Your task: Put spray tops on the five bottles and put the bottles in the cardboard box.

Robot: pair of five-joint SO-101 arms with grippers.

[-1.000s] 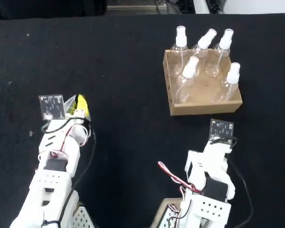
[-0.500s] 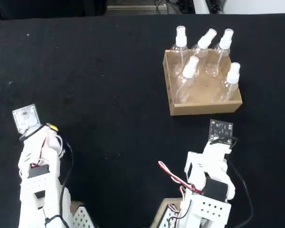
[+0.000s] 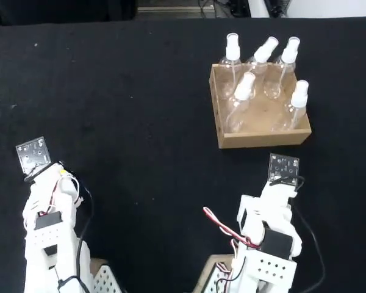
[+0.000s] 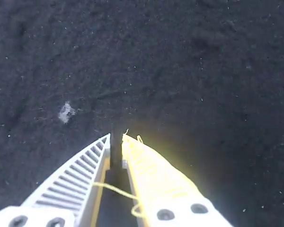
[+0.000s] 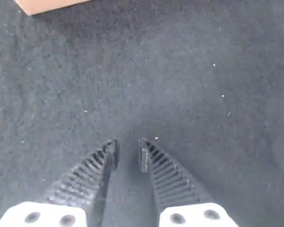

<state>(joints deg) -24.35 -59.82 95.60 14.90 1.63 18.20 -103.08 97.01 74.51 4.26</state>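
- Five bottles (image 3: 239,108): all stand upright inside the cardboard box (image 3: 262,139), three along its far wall and two nearer its front wall.
- Spray tops (image 3: 248,82): a white one is on every bottle. By my reading, both halves of the task are done.
- Handling, my estimate: clear thin plastic that looks empty, so light and easy to tip. The walls would flex and slip under a hard pinch.
- Where to take hold: I would grip at the neck just under the spray top, or low on the body with gentle pressure. I would never grip the nozzle itself.
- Cardboard box: shallow and open-topped, with its walls reaching only the bottles' lower bodies. It is stiff enough to hold them but would slide if nudged.
- My right gripper (image 5: 128,146): over bare table (image 3: 140,91) just in front of the box's front wall, closed to a narrow slit, holding nothing.
- My left gripper (image 4: 116,137): well apart from the box, off past its left wall. Its white and yellow fingers are drawn almost together and hold nothing.
- Table: a black cloth lies under the box.
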